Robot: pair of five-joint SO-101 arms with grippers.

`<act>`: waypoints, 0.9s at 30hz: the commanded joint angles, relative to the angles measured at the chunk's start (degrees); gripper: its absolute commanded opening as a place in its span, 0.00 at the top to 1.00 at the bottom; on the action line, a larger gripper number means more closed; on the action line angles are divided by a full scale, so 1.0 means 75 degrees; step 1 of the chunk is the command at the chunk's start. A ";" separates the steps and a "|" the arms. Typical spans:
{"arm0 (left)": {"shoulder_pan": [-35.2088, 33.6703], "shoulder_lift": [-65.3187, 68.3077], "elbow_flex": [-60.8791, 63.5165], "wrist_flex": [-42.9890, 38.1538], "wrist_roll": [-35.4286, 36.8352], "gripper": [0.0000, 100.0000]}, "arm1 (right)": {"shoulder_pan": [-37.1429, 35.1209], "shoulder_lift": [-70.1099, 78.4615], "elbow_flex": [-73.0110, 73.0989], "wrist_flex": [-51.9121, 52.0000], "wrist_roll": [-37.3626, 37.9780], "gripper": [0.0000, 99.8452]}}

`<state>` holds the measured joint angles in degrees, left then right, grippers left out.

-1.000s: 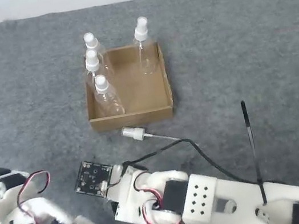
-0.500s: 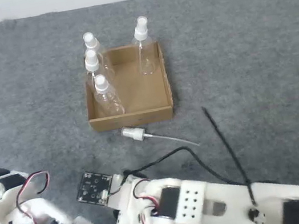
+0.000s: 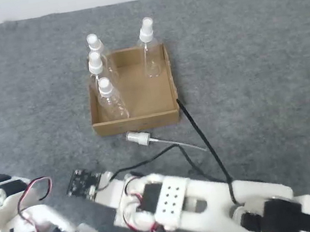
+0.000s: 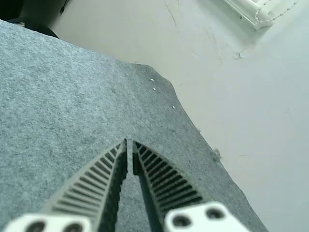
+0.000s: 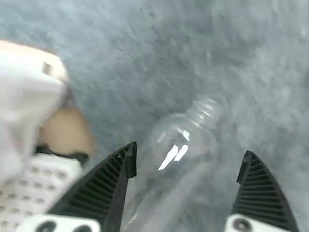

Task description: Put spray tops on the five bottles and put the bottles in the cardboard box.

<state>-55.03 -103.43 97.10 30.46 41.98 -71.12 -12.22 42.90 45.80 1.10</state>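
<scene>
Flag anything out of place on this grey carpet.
A white spray top with a thin tube lies loose on its side just before the brown cardboard box, fitted to no bottle. A clear capless plastic bottle sits inside the open right gripper.

lab-like test bench: grey felt tabletop (image 3: 262, 43), white wall (image 4: 251, 82)

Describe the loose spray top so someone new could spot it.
Find the cardboard box on the grey carpet. Just outside its near wall lies a white spray top, a thin tube trailing from it. Unlike the tops on the upright bottles, it lies flat, on no bottle.
</scene>
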 commanded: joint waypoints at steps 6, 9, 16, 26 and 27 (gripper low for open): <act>-0.0012 -0.0129 -0.0100 -0.0246 -0.0023 0.99 | 0.1155 0.0158 -0.1383 0.1401 0.1184 0.70; 0.0000 -0.0129 -0.0100 -0.0246 -0.0023 0.99 | 0.1272 0.0135 -0.1395 0.1377 0.1207 0.70; 0.0000 -0.0129 -0.0100 -0.0246 -0.0023 0.99 | 0.1284 0.0088 -0.1700 0.1412 0.0129 0.70; 0.0000 -0.0129 -0.0088 -0.0246 -0.0023 0.99 | 0.1284 0.0135 -0.2086 0.1412 -0.2520 0.70; 0.0000 -0.0129 -0.0088 -0.0246 -0.0023 0.99 | 0.1272 0.0147 -0.2086 0.1377 -0.2825 0.70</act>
<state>-55.03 -103.43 97.10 30.46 41.98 -62.24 -10.64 30.95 56.00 -14.02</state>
